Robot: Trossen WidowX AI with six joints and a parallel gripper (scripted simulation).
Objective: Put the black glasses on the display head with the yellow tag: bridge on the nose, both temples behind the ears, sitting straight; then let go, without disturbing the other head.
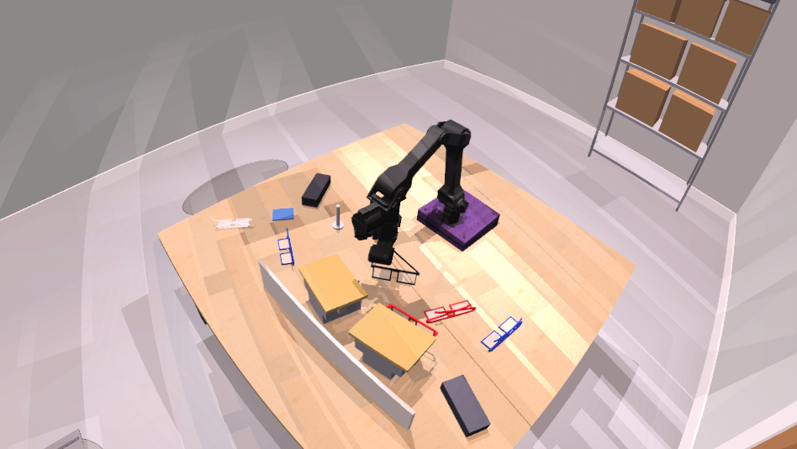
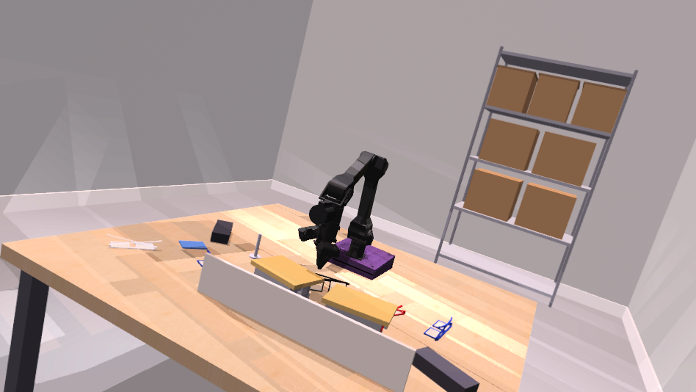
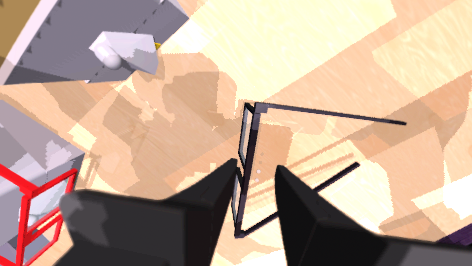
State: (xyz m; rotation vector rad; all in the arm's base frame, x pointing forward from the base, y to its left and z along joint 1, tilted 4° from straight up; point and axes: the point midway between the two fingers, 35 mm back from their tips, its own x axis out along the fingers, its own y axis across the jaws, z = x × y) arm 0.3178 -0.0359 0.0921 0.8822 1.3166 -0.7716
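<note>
The black glasses (image 1: 417,273) (image 2: 347,283) (image 3: 252,145) stand on the table with temples spread. My gripper (image 1: 382,261) (image 2: 319,266) (image 3: 256,168) points down over their front bar, fingers part-way open, one on each side of the bar in the wrist view; whether they touch it cannot be told. One grey head (image 1: 323,309) (image 3: 65,50) under a yellow-orange board (image 1: 333,281) (image 2: 287,270) has a small yellow patch (image 3: 157,46) beside its nose. The other grey head (image 1: 374,356) wears red glasses (image 1: 412,320) (image 3: 25,220). The temple ends are hidden in the exterior view.
A pale wall (image 1: 340,348) (image 2: 302,328) stands behind both heads. Loose red glasses (image 1: 427,321) and blue glasses (image 1: 490,349) lie to the right. A metal post (image 1: 338,214) (image 2: 258,245), a blue block (image 1: 282,213) and dark blocks (image 1: 316,190) (image 1: 464,404) stand around.
</note>
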